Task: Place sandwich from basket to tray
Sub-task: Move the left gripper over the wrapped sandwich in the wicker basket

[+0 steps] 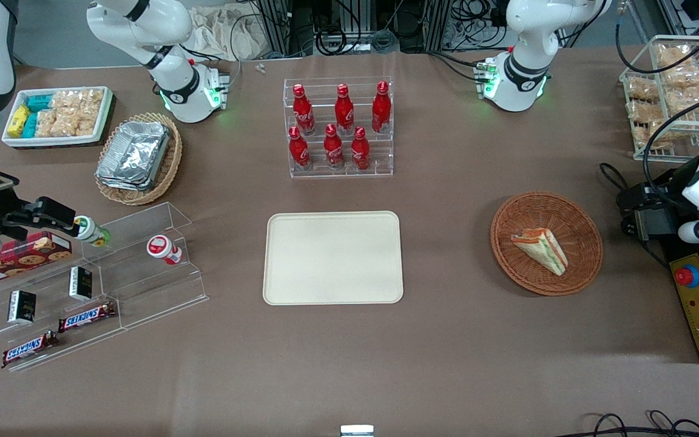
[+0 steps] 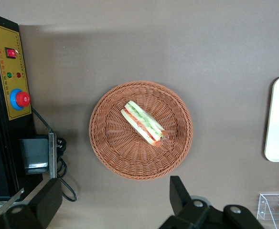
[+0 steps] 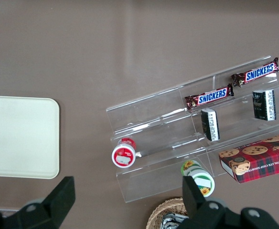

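Honestly the sandwich in the basket looks light and squishy, so the wide-open pincer hovering above should pinch its flat bread faces gently

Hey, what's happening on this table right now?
A robot arm is about to move a sandwich from the round basket to the bare beige tray. The sandwich lies in the basket, untouched. The arm's tool hovers open above the basket, holding nothing.
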